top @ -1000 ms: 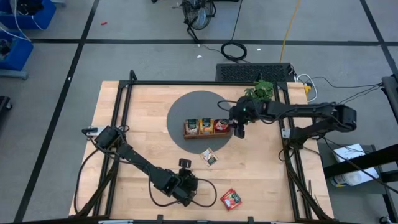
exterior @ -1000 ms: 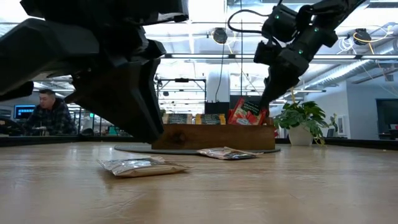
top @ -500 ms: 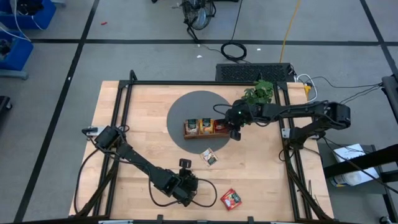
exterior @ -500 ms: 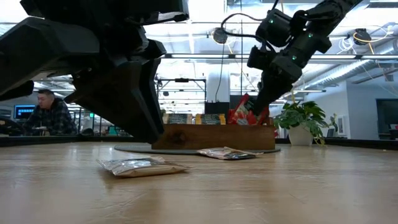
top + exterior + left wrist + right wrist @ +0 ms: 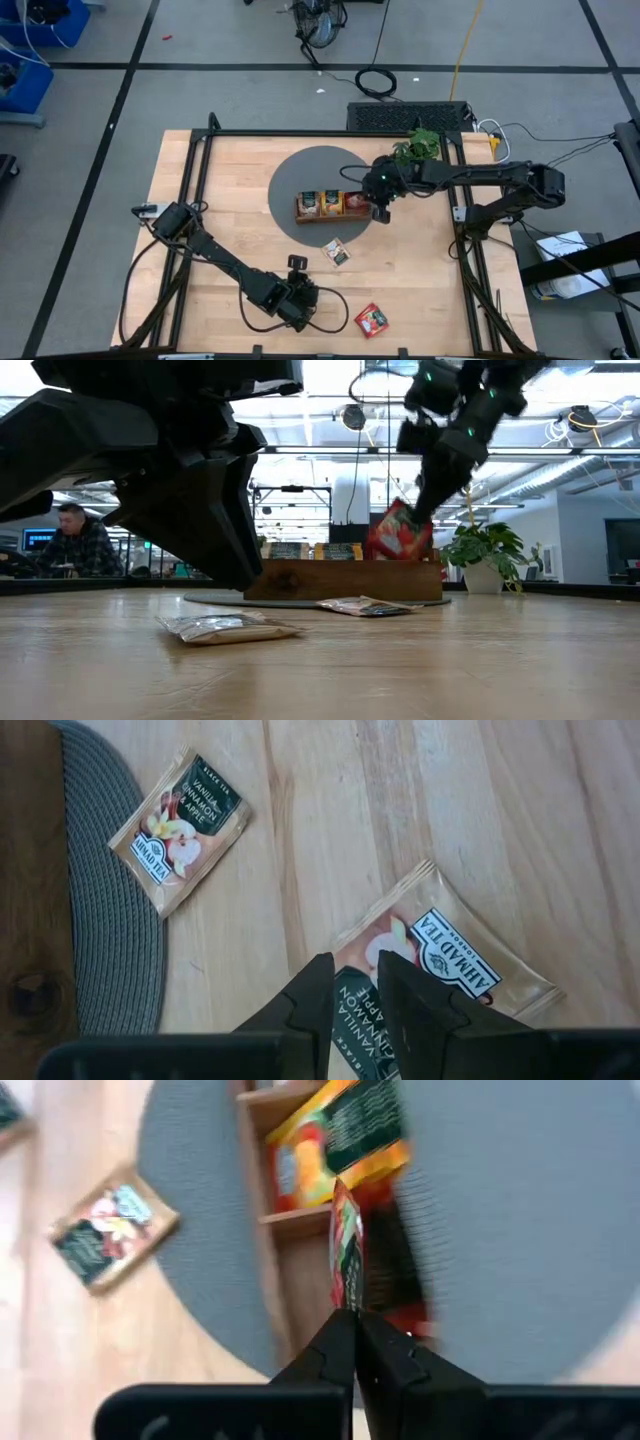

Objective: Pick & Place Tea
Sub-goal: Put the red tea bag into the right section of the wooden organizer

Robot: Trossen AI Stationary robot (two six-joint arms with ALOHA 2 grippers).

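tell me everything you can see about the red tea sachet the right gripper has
The red tea sachet is a small flat packet, glossy like foil, red with a dark green printed panel. The right gripper, shut on its upper edge, holds it tilted in the air just above the right-end compartment of the wooden tray. From the low view no gap shows between it and the tray; from the wrist it shows nearly edge-on. The gripper's fingers touch it.

We see the left end effector (image 5: 355, 982) covering part of a tea sachet (image 5: 440, 965) cut off by the picture's edge, while the red sachet (image 5: 345, 1265) in the right end effector (image 5: 352, 1325) is blurred, its label unreadable.
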